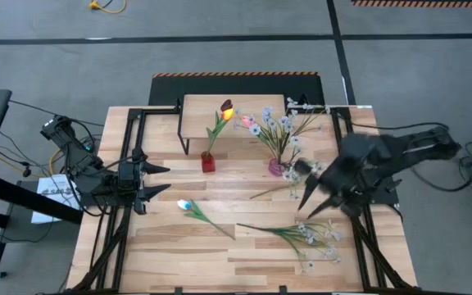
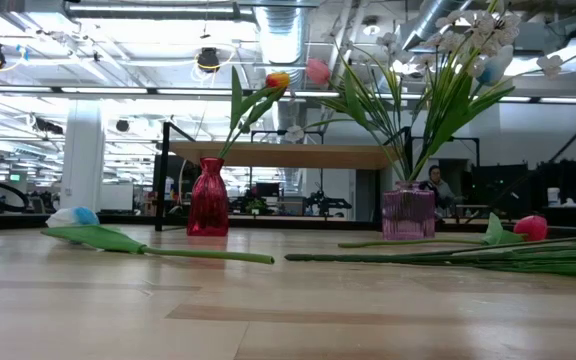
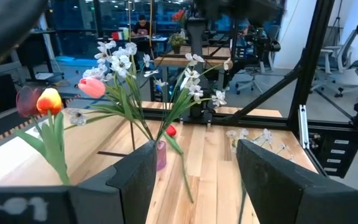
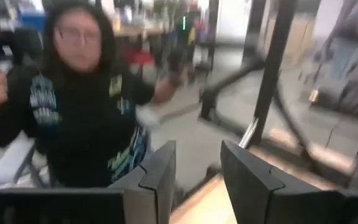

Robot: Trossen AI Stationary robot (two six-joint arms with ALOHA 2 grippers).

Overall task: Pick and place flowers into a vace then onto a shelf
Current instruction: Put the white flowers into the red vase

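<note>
Both grippers hang empty with fingers apart: the left gripper (image 1: 156, 179) wide, the right gripper (image 1: 310, 202) less so. Between them a white tulip (image 1: 193, 208) lies on the table (image 1: 179, 254); a spray (image 1: 301, 235) lies just beyond the right fingers. Farther off, a red vase (image 1: 208, 161) and a pink vase (image 1: 277, 166) hold flowers before the shelf (image 1: 199, 111). A blurred person (image 4: 82, 99) fills the right wrist view.

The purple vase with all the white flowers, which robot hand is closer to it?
The right. The right gripper hangs just beside the purple vase, toward the table's right edge. The left gripper waits far across the table, past the red vase.
</note>
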